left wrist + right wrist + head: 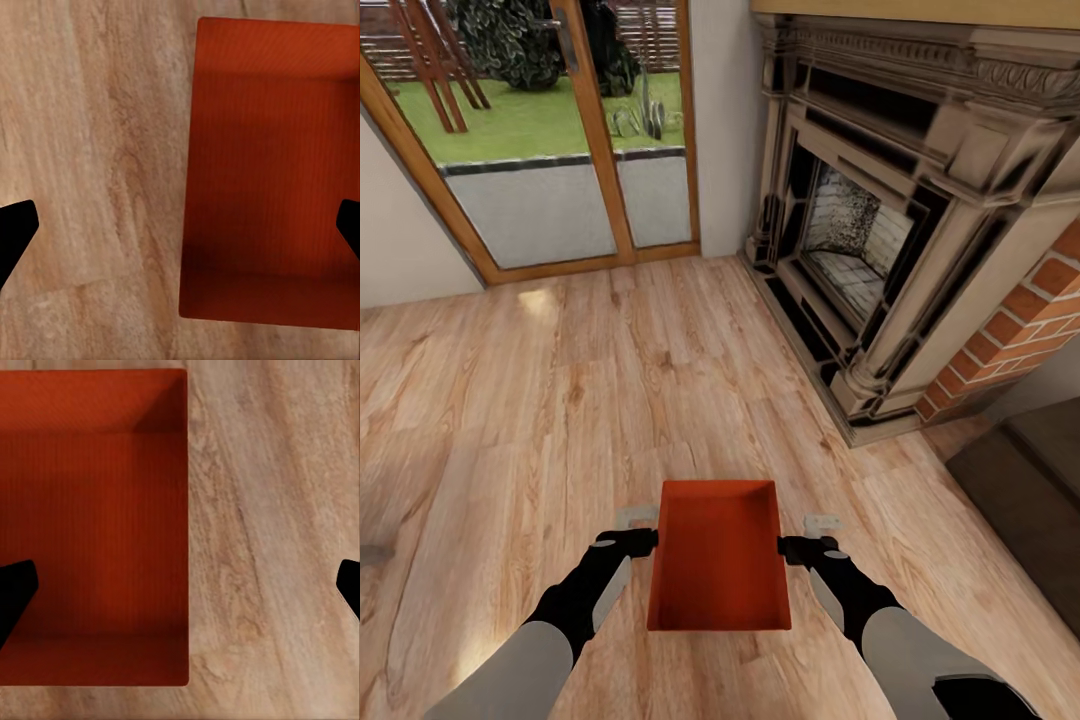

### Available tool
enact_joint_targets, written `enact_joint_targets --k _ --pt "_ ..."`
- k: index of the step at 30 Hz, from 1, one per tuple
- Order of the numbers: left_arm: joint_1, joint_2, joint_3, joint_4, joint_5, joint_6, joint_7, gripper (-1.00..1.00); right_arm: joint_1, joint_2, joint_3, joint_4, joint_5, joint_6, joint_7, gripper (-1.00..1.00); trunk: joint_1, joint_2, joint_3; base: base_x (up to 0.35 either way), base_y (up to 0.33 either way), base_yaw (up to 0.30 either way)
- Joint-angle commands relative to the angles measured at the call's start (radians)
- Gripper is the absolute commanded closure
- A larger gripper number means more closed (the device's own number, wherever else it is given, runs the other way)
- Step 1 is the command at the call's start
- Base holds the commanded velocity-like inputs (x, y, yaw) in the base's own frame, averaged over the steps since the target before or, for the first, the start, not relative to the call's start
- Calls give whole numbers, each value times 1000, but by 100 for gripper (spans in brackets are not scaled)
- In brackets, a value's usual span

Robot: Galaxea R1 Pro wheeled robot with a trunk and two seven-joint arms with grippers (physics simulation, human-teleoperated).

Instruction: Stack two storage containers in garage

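One orange-red storage container point(718, 555) sits open-top on the light wood-plank floor point(560, 400) of the living room, straight ahead between my arms. My left gripper point(635, 543) is open and straddles the container's left long wall point(187, 150), with one fingertip point(16, 225) over the floor and the other over the bin's inside. My right gripper point(800, 550) is open too and straddles the right long wall point(185, 510) in the same way. The bin point(90, 532) is empty. The second container is out of view.
A carved stone fireplace point(880, 230) with red brick point(1030, 320) stands ahead on the right. Wood-framed glass doors point(550, 150) fill the far wall at the left. A dark raised surface point(1020, 490) lies at the right edge. Open plank floor spreads ahead and left.
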Motion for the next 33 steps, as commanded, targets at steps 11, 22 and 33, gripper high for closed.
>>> enact_joint_targets --k 11,22,33 --pt "0 -5 -9 82 16 3 8 -100 0 12 1 97 0 -20 -3 -100 0 0 -1 26 0 0" --pt "0 -6 -4 151 17 -3 8 -100 0 10 -2 139 -3 -39 -2 -100 0 0 -1 0 0 0" --pt "0 -16 -4 134 16 -93 9 -100 0 14 -1 140 3 -40 -2 -100 0 0 -1 4 0 0"
